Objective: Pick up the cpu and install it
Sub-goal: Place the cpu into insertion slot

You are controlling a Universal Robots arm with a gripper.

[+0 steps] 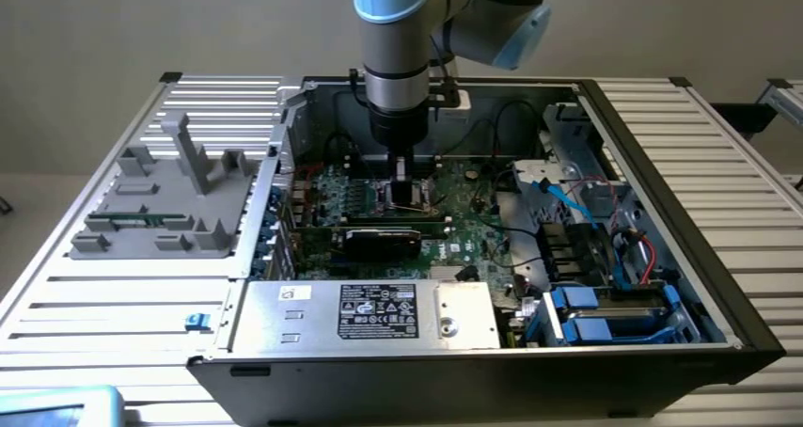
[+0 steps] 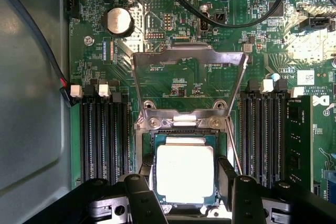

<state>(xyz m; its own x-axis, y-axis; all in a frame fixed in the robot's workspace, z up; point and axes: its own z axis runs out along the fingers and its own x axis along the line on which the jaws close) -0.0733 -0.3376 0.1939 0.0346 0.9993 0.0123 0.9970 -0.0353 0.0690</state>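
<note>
install step i think: claw (image 2: 186, 181) pinching the cpu (image 2: 185, 166) at the open socket (image 2: 181, 130), 12 o'clock of the power supply (image 1: 364, 314); seating needs it square.

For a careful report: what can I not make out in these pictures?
- Wrist view: socket contacts, covered by the cpu.
- Wrist view: the socket's near side, behind the gripper.
- Wrist view: whether the cpu is seated; seen from above.
- Exterior view: power supply label text, too small.

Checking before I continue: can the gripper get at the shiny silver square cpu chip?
Likely yes: the gripper hangs straight over the shiny square cpu, the grey metal socket frame stands swung open, and no cable crosses it.
</note>
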